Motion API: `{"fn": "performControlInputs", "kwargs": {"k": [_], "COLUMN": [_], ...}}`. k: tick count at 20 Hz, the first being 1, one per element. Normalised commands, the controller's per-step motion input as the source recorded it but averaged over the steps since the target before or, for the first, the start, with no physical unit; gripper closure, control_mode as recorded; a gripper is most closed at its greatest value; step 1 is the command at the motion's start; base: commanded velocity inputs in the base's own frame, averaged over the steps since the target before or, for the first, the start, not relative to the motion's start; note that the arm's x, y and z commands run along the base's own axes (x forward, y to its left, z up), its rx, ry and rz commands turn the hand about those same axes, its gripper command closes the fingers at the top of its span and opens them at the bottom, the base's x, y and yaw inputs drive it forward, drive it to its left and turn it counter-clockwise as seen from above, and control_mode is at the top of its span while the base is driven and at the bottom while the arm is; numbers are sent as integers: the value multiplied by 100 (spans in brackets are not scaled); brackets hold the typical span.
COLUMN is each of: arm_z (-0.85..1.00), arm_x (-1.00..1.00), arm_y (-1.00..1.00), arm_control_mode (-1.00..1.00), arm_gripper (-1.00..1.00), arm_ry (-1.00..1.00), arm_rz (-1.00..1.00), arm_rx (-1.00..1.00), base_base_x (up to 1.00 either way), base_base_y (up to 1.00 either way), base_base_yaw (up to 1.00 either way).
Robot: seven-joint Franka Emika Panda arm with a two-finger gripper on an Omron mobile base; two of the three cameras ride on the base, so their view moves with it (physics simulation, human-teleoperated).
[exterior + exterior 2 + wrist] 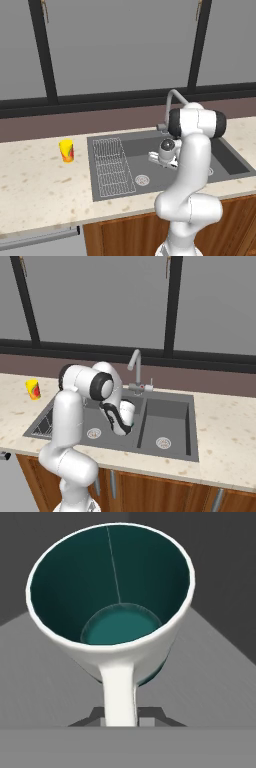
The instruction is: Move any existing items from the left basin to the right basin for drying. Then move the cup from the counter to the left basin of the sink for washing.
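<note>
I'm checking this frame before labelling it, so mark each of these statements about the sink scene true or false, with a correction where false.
1. The yellow cup stands on the counter, left of the sink. True.
2. The gripper is open and hangs above the cup. False: it is shut on the handle of a white mug with a teal inside, down in the left basin.
3. The mug already lies in the right basin. False: the hand view shows it at the gripper, which works in the left basin.
4. The faucet rises behind the sink. True.
5. The drainboard lies at the sink's left end. True.
</note>
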Motion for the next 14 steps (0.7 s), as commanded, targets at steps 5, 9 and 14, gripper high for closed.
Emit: {"fn": "performControlInputs", "kwargs": {"k": [5,9,14], "arm_z": [0,7,23], "arm_x": [0,0,-9], "arm_y": [0,0,3], "arm_control_mode": [-100,-100,-100], "arm_gripper": [100,100,100], "arm_ry": [-1,-2,-1], "arm_rz": [0,-4,-8], "arm_rx": [0,0,0], "base_base_x": [0,0,0], "base_base_y": [0,0,0], "base_base_yaw": [0,0,0]}}
